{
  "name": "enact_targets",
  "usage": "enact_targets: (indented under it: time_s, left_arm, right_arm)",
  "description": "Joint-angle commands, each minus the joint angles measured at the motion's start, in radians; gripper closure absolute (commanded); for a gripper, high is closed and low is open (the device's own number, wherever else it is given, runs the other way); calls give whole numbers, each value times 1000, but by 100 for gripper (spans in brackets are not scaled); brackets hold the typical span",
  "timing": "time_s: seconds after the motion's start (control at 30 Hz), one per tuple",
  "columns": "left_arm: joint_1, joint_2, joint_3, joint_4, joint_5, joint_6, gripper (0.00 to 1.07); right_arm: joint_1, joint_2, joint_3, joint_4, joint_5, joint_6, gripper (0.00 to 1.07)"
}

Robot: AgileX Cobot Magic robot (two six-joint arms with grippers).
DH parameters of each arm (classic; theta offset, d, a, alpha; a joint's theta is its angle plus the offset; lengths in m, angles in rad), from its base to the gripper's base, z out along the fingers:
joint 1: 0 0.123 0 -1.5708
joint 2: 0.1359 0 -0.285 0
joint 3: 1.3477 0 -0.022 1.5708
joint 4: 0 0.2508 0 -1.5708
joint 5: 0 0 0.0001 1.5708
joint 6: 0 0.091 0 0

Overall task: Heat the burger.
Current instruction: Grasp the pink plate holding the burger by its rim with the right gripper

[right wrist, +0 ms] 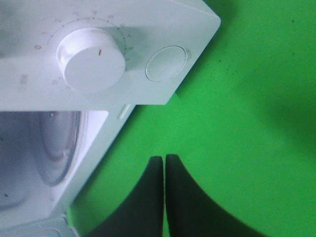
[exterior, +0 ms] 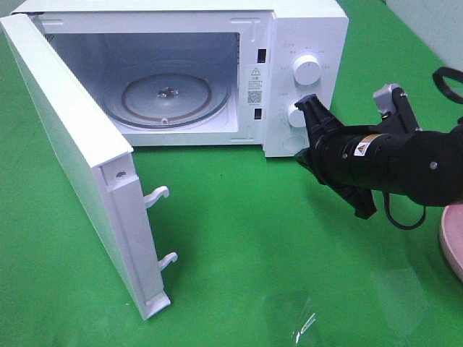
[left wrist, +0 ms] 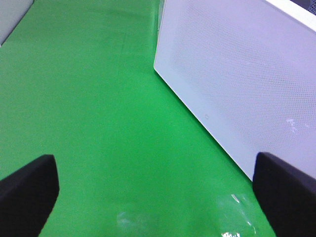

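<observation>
Apparently at the loading step, with nothing loaded yet. At upper left of the high view: microwave point(exterior: 307, 32) with door point(exterior: 72, 159) swung wide toward the left edge, and glass turntable point(exterior: 166, 97) inside, bare. No burger to find in any view. Only a slice of pink plate point(exterior: 453, 242) at the right border, so perhaps sitting there outside the frame, but impossible to tell.

Reaching in from middle right of the high view, right gripper point(right wrist: 164, 165) pressed together and pinching nothing, over green cloth point(right wrist: 247, 123) just beside the front corner of the microwave, near knob point(right wrist: 91, 59) and round button point(right wrist: 166, 63). Outside the high view, left gripper point(left wrist: 154, 163) spread wide and empty, near the outer face of the door.

Next, by judgement: go to the plate, spread the pressed fingers, take hold of burger or plate and keep it level. Then carry it through the opening onto the turntable without knocking the door. After that, push the door shut and turn the knob.
</observation>
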Motion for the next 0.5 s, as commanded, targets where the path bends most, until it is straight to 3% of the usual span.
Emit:
enact_targets:
  time_s: [0.03, 0.23, 0.5]
  left_arm:
    - [3, -1, 1, 4, -15, 3, 6]
    - [3, -1, 1, 4, -15, 3, 6]
    - [3, -1, 1, 4, -15, 3, 6]
  right_arm:
    - [-4, -41, 0, -16, 90, -121, 106]
    - [-10, -66, 0, -16, 218, -334, 104]
    - [-105, -150, 0, -76, 502, -610, 104]
